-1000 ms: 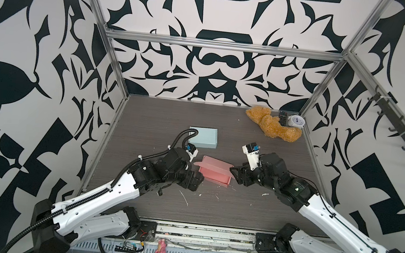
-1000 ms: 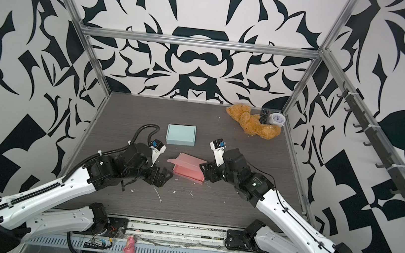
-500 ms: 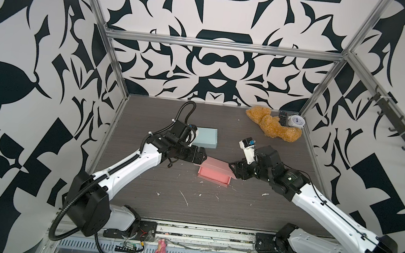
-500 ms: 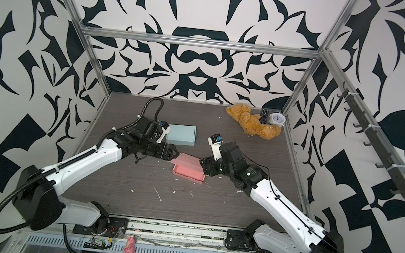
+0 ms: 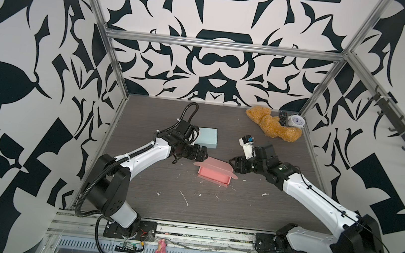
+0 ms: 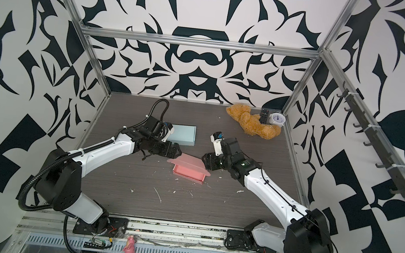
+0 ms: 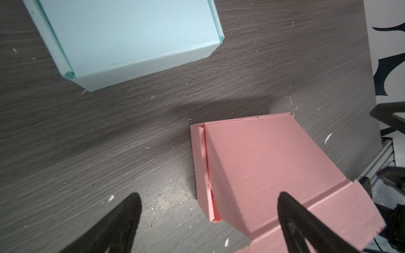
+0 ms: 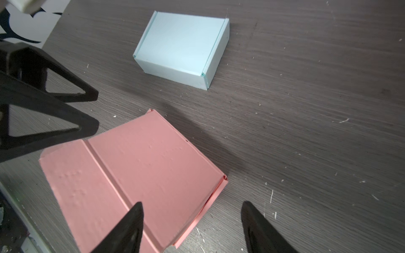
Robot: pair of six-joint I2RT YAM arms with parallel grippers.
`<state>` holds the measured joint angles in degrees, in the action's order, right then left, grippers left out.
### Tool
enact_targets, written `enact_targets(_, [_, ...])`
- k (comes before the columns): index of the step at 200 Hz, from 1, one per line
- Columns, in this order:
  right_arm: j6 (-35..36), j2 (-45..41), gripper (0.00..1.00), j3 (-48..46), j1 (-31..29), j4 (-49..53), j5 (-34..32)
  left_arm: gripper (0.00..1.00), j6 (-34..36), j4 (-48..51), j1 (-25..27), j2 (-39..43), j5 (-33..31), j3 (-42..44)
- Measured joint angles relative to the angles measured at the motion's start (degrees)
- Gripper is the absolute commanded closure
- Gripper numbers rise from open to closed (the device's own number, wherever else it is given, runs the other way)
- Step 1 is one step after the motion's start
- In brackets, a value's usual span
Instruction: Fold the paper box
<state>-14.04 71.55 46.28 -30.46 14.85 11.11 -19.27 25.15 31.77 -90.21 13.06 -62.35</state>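
The pink paper box (image 5: 214,171) (image 6: 190,168) lies mid-table with its lid (image 7: 263,164) (image 8: 142,170) slanting up over the tray and its front flap sticking out. My left gripper (image 5: 202,154) (image 6: 176,150) (image 7: 208,196) hovers open at the box's back left corner, one finger above the lid flap, the other above bare table. My right gripper (image 5: 233,163) (image 6: 205,160) (image 8: 191,204) is open at the back right corner. It straddles the lid's edge and grips nothing.
A closed light-blue box (image 5: 206,138) (image 6: 183,135) (image 7: 131,37) (image 8: 184,48) sits just behind the left gripper. A tan teddy bear (image 5: 271,126), a remote (image 5: 282,118) and a white clock (image 5: 296,121) lie in the back right corner. Paper scraps dot the table.
The left arm has swung from the left end of the box to its back left. The right gripper has drawn back a little. The pink lid now stands half raised.
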Motion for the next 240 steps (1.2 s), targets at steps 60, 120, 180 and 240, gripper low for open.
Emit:
enact_targets(60, [-0.8,3.3,0.29,-1.7,0.0,-2.6,1.5,0.00,0.2,-2.3,0.0,-0.7,0.2,0.6])
enact_targets(120, [-1.3,3.7,0.29,-4.4,0.0,-3.2,2.0,0.04,-0.4,-4.9,0.0,-0.8,1.7,4.4])
enact_targets(180, [-2.2,3.7,0.29,-6.1,0.0,-4.3,2.4,0.06,-0.8,-6.7,0.0,-0.8,2.4,6.9])
enact_targets(240, [-2.6,3.7,0.29,-7.7,0.0,-5.0,2.9,0.09,-1.8,-8.1,0.0,-0.9,3.1,9.3])
